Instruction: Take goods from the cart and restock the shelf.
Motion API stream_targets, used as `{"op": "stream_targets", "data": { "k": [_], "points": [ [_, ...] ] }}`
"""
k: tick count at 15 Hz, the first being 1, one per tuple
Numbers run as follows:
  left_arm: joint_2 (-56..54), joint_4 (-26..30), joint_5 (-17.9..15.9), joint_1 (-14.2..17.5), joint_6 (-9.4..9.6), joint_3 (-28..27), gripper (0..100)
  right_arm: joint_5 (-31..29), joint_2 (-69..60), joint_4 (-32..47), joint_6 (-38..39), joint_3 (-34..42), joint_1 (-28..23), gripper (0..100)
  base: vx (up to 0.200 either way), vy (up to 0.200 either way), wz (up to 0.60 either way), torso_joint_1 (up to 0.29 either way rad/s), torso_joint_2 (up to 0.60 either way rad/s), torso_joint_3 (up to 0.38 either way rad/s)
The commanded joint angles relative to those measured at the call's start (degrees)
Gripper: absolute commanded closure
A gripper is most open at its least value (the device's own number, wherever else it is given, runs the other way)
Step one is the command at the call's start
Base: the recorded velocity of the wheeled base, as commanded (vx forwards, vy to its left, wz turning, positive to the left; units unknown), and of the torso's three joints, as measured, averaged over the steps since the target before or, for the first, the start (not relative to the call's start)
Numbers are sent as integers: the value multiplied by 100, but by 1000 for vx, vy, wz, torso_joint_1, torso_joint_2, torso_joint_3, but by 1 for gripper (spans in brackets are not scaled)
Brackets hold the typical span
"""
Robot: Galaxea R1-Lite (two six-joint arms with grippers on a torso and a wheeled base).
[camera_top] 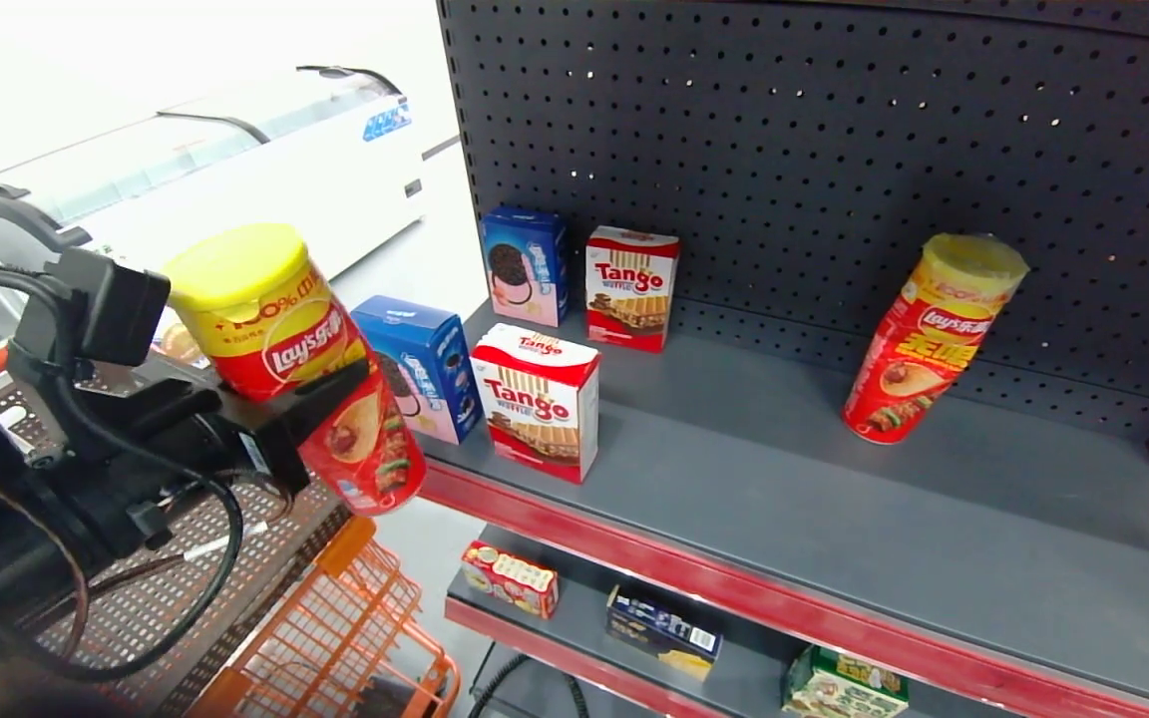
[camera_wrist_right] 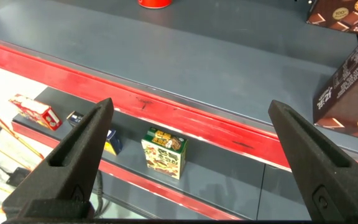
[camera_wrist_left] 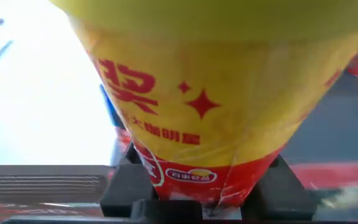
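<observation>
My left gripper (camera_top: pixel 320 409) is shut on a red chip canister with a yellow lid (camera_top: pixel 295 349), held tilted above the orange cart (camera_top: pixel 335 638), just left of the shelf's front edge. The canister (camera_wrist_left: pixel 210 118) looms close in the left wrist view, clamped between the black fingers (camera_wrist_left: pixel 126 186). A second, identical canister (camera_top: pixel 929 334) stands in front of the pegboard on the grey shelf (camera_top: pixel 784 499). My right gripper (camera_wrist_right: pixel 191 162) is open in front of the shelf's red front lip (camera_wrist_right: pixel 185 118), with nothing between its fingers.
Two blue cookie boxes (camera_top: pixel 425 364) and two red-and-white wafer boxes (camera_top: pixel 540 399) stand at the shelf's left end. Brown chocolate boxes (camera_wrist_right: pixel 353 81) sit at the right end. The lower shelf (camera_top: pixel 594 618) holds small boxes. A white freezer (camera_top: pixel 235 160) stands behind the cart.
</observation>
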Motion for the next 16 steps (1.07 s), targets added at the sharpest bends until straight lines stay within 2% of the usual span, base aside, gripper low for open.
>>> {"op": "stream_targets", "data": {
  "k": [1,4,5,7,9,12,16],
  "points": [
    [-637,710,-177,-185,17,-36,100,6,0,-1,-2,0,1,0,0,0,0,0,0,0],
    [-717,745,-265,-335,17,69,100,6,0,-1,-2,0,1,0,0,0,0,0,0,0],
    [-717,754,-537,-563,8,131,100,-3,0,-1,-2,0,1,0,0,0,0,0,0,0],
    [-708,701,-757,-642,35,289,100,-3,0,-1,-2,0,1,0,0,0,0,0,0,0],
    [-717,692,-836,-924,26,324,100,6,0,-1,-2,0,1,0,0,0,0,0,0,0],
    [-1015,763,-862,-1451,17,781,100,-3,0,-1,-2,0,1,0,0,0,0,0,0,0],
    [-1165,772,-880,-1504,8,887,100,15,0,-1,-28,0,10,0,0,0,0,0,0,0]
  ]
}}
